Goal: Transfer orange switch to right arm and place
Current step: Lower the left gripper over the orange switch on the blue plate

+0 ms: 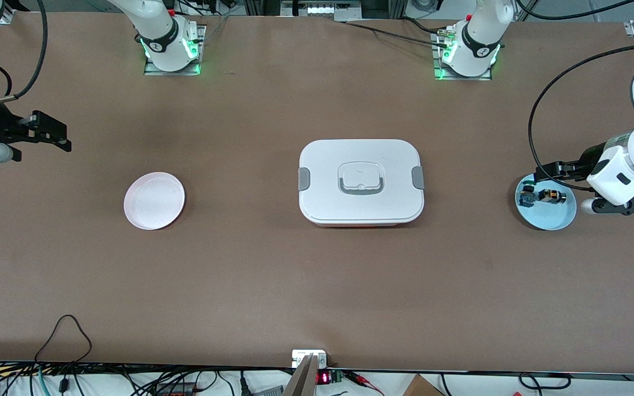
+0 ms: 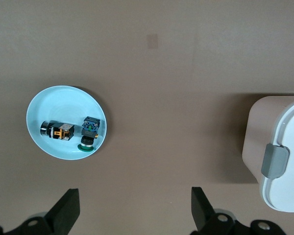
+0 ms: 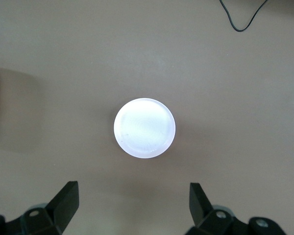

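Observation:
The orange switch [image 1: 551,195] lies on a light blue plate [image 1: 556,219] at the left arm's end of the table, beside a small blue-and-green component [image 1: 527,196]. In the left wrist view the switch [image 2: 57,130] and the component [image 2: 89,132] lie side by side on that plate [image 2: 63,100]. My left gripper [image 1: 549,173] hangs open and empty over the plate's edge; its own view shows it [image 2: 134,205] with bare table between the fingers. My right gripper [image 1: 58,135] is open and empty in the air at the right arm's end of the table, and in its own view [image 3: 132,203] it is wide open.
An empty white plate [image 1: 154,200] lies toward the right arm's end and shows in the right wrist view [image 3: 144,128]. A white lidded box [image 1: 361,181] with grey clasps sits mid-table, its corner in the left wrist view [image 2: 279,156]. A black cable loop [image 1: 66,330] lies near the front edge.

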Robot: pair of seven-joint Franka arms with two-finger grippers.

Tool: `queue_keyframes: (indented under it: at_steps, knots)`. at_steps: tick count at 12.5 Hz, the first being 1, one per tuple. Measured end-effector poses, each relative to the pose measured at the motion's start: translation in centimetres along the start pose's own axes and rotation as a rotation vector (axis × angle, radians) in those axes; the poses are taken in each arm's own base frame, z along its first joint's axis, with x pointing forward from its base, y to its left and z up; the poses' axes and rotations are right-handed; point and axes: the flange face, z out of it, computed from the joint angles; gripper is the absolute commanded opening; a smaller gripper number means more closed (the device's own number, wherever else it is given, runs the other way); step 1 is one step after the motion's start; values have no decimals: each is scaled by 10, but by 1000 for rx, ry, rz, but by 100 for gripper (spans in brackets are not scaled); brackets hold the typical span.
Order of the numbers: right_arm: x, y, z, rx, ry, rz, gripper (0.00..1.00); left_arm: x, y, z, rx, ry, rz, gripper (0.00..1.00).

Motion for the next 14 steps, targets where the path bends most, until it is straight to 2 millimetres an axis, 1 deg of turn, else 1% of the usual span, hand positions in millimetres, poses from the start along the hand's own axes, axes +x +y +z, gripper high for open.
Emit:
queue_keyframes:
  at_steps: [1,2,5,7,9,10,11,14]
  knots:
    - [0,-1,0,0,1,-1,100,2,-5,5,-1,-9,-8,100]
    - [0,-1,-1,0,2,-2,100,5,-17,15,-3,-28,-28,100]
    - [-1,-1,-4,-1,7,-1,100,22,-85,66,-29,-97,-116,100]
    - [-2,0,-5,-1,9,0,100,35,-110,105,-41,-95,-116,100]
    - [-3,0,-6,0,10,0,100,39,-137,138,-52,-74,-80,100]
    - [-3,0,-6,2,10,0,100,39,-153,150,-58,-64,-66,100]
    - [-3,-1,-6,3,9,0,100,38,-167,159,-63,-58,-62,100]
    - [-3,-3,-5,30,12,0,100,36,-196,181,-76,-61,-95,100]
